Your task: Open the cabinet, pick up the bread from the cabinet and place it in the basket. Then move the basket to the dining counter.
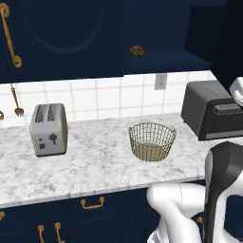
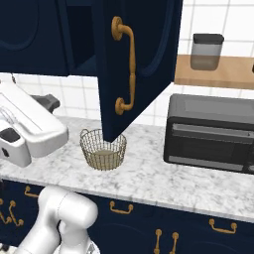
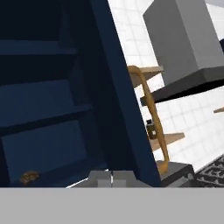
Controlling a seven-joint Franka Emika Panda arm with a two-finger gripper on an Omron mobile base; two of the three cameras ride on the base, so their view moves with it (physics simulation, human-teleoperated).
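Note:
The navy upper cabinet stands open, its door (image 2: 149, 54) swung out over the worktop with the long brass handle (image 2: 126, 64) facing me. The bread (image 1: 137, 50), a small brown loaf, lies on the shelf inside; it is also low on the left of the hand view, bread (image 3: 29, 176). The tan wire basket (image 1: 152, 141) stands empty on the marble worktop, below the door's lower corner. My gripper (image 3: 111, 178) is shut with nothing in it, its tips together near the door's free edge, left of the handle (image 3: 152, 118). The dining counter is out of view.
A silver toaster (image 1: 49, 129) stands left of the basket. A dark toaster oven (image 2: 211, 131) sits to its right, below a wooden shelf with a jar (image 2: 207, 51). Utensils (image 1: 16, 102) hang on the tiled wall. Brass-handled drawers run under the worktop.

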